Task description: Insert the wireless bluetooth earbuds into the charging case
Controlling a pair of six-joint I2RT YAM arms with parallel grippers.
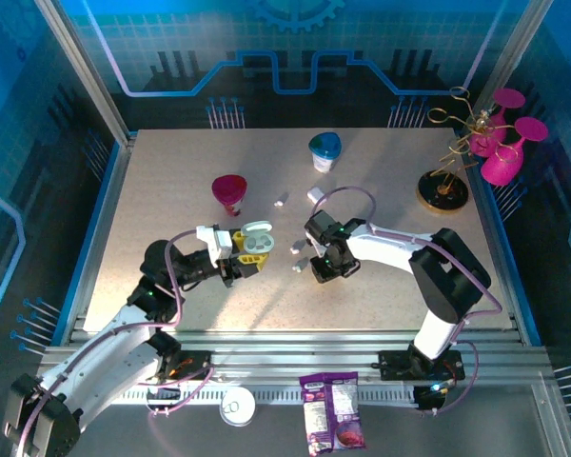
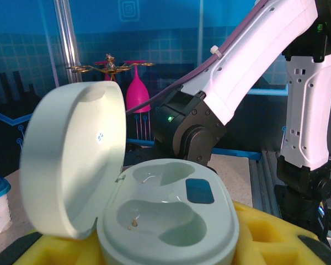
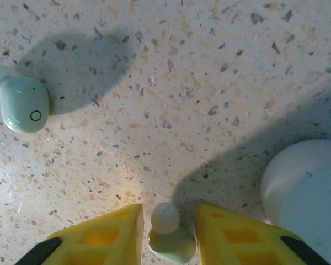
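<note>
Here, one earbud (image 3: 170, 240) is seen lying on the speckled table (image 3: 171, 83), directly between the yellow fingers (image 3: 99, 237) of the right gripper (image 3: 168, 218). Its rounded tip is pointed away from the wrist. The fingers are set close on either side of it; it is not actually pinched. A second earbud (image 3: 23, 104) is found well apart from the gripper, ahead and to the left in the right wrist view. The charging case (image 2: 165, 215) is clamped between the yellow pads of the left gripper (image 1: 247, 252), with its lid (image 2: 71, 160) swung open and both wells exposed. Overhead, the case is seen held near the right gripper.
</note>
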